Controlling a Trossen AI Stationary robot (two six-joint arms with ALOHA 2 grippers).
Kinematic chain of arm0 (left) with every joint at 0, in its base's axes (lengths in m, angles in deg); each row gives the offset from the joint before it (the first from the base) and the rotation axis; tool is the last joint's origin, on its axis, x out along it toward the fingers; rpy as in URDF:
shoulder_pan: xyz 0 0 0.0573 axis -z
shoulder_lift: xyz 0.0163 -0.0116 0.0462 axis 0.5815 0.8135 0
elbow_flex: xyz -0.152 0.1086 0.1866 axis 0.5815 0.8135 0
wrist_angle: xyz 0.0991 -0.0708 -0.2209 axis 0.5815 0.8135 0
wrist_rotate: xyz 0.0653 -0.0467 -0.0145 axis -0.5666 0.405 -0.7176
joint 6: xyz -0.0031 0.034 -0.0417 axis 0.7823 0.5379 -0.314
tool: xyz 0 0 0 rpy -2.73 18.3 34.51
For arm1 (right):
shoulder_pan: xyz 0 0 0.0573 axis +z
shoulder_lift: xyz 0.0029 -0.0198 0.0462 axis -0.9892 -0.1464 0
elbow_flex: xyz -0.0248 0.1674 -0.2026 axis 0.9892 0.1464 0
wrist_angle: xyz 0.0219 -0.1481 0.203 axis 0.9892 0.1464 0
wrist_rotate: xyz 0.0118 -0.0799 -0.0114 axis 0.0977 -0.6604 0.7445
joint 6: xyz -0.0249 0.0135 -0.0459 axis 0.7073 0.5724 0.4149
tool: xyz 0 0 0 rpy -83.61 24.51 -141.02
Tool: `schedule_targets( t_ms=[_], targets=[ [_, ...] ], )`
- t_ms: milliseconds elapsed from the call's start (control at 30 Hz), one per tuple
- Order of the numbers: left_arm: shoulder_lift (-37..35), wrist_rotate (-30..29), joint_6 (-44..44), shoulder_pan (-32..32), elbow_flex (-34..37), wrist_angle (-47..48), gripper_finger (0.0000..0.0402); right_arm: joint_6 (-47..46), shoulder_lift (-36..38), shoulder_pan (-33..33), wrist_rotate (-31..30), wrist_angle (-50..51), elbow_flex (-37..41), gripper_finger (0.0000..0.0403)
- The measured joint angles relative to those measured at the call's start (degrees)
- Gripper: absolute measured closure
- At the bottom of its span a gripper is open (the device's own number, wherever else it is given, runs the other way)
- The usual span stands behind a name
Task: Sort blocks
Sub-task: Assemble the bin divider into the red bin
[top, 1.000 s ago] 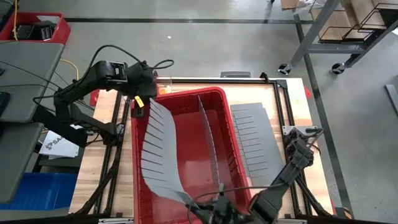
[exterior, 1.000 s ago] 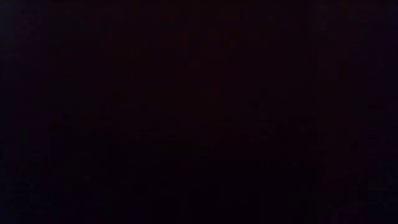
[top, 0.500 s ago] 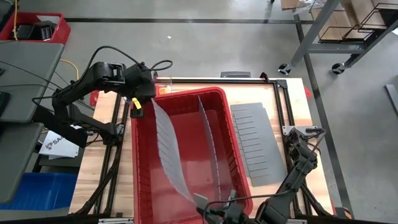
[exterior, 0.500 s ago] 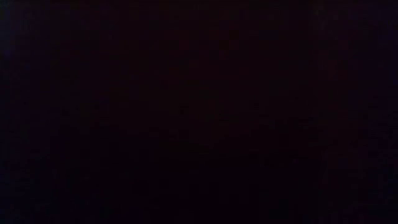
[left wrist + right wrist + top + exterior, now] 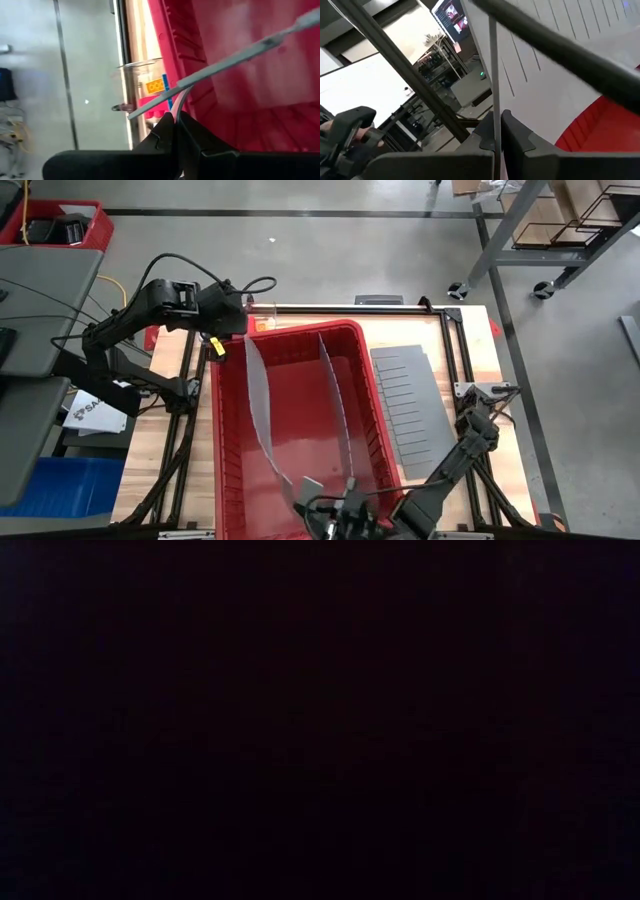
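A large red bin [image 5: 300, 430] fills the table's middle. One grey slotted divider [image 5: 335, 395] stands on edge inside it. A second grey divider sheet [image 5: 258, 405] stretches edge-up over the bin's left part. My left gripper [image 5: 230, 332] is shut on its far end and my right gripper [image 5: 318, 498] on its near end. A clear cup [image 5: 137, 80] beyond the bin's far left corner holds an orange block [image 5: 155, 86] and a blue one [image 5: 165, 83]. The low view is dark. My left gripper pinches the divider sheet's far end [image 5: 172, 106] between its two fingers, coming from above and slanting down. The sheet runs away from the fingers over the bin, bowed and clear of the bin floor there. My right gripper pinches the sheet's near end [image 5: 494, 131] between its two fingers, pointing level from the table's near side. The sheet stands on edge in the hold, seen as a thin line.
A third grey slotted divider [image 5: 408, 410] lies flat on the table right of the bin. Black frame rails [image 5: 455, 350] border the table. A person's hands show in the room behind in the right wrist view [image 5: 350, 132].
The held divider has turned from broad side up to standing on edge, and now curves over the bin's left part. My left gripper has rolled at the bin's far left corner. My right gripper has stayed nearly in place at the near edge.
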Motion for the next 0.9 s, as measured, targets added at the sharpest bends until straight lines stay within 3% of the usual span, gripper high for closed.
schedule_targets(
  t_ms=[367, 533, 900],
  targets=[
    [0.13, -4.18, 17.45, 1.13, 0.02, 0.01, 0.0396, -0.29, 0.02, -2.19, 4.9, -1.33, 0.0, 0.0403],
    [-0.09, -8.97, 23.65, 3.62, 0.01, -0.02, 0.0395, -0.27, 0.02, -3.03, 6.55, -1.92, -0.02, 0.0403],
    [-0.04, -9.85, 22.24, 3.82, -0.37, 0.02, 0.0398, -1.56, 0.04, -4.18, 8.34, -2.47, -0.03, 0.0403]
  ],
)
